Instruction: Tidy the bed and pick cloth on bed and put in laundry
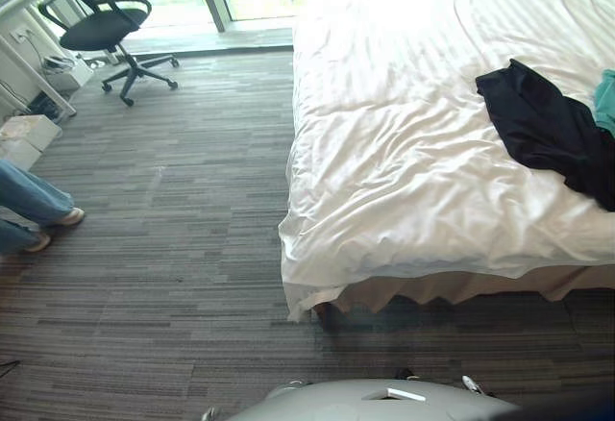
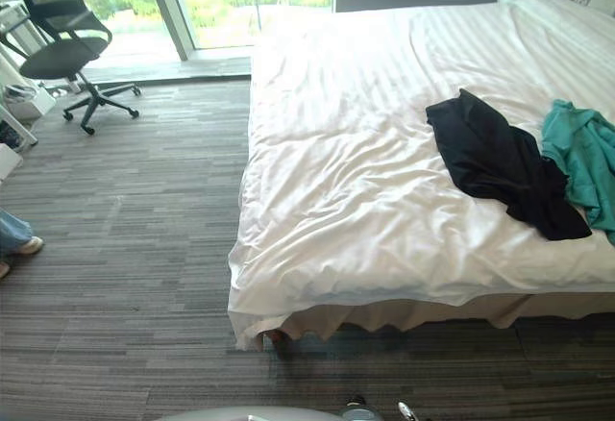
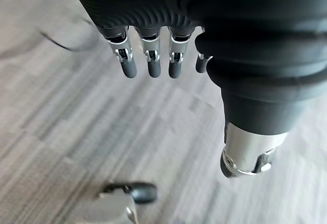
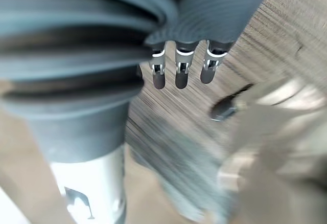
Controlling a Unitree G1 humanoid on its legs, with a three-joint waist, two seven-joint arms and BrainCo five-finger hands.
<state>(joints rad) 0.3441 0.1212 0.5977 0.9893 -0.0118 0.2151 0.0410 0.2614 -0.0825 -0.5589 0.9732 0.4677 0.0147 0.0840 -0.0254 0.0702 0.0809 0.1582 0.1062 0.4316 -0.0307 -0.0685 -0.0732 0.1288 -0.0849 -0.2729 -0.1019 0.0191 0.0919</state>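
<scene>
A black cloth (image 2: 495, 161) lies crumpled on the right part of the bed (image 2: 365, 181), which has a rumpled white striped cover. Right beside it, nearer the bed's right edge, lies a teal cloth (image 2: 581, 157). The same black cloth (image 1: 548, 128) and a strip of the teal cloth (image 1: 605, 99) also appear in the left eye view. My left hand (image 3: 148, 63) hangs over the grey carpet with straight fingers and holds nothing. My right hand (image 4: 179, 73) hangs above the floor too, fingers relaxed and empty. Both hands are well away from the bed.
The bed's near left corner (image 1: 293, 296) overhangs the carpet just ahead of me. A black office chair (image 1: 106, 22) stands at the far left by a white desk (image 1: 19, 8). A person's legs in jeans (image 1: 29, 205) show at the left edge. Grey carpet (image 1: 173, 229) spreads left of the bed.
</scene>
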